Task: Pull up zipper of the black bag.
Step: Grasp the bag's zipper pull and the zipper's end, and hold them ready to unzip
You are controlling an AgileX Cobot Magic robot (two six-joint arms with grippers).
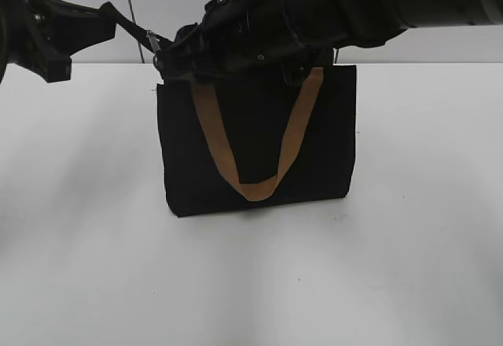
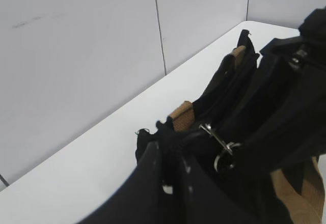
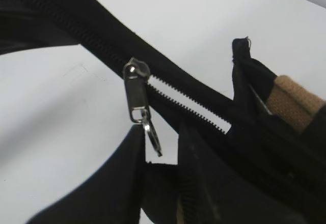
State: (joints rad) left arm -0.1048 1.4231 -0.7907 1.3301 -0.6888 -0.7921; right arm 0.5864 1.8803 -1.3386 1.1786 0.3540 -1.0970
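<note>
Dangling just above the right tool [image 3: 162, 175], the zipper [image 3: 136, 94] sits on its black tape, which runs diagonally away from the tool toward the bag's far corner. The right tool's dark fingers [image 3: 119, 183] stand narrowly apart either side of the pull's tip, not visibly pinching it. Beyond that, the black bag [image 1: 255, 138] stands upright on the white desk [image 1: 251, 283], its tan strap [image 1: 251, 145] hanging down the front. Farther left, the left tool [image 2: 170, 170] grips the end of the black tape, well out from the bag's top corner. The right arm reaches across, nearer the slider.
</note>
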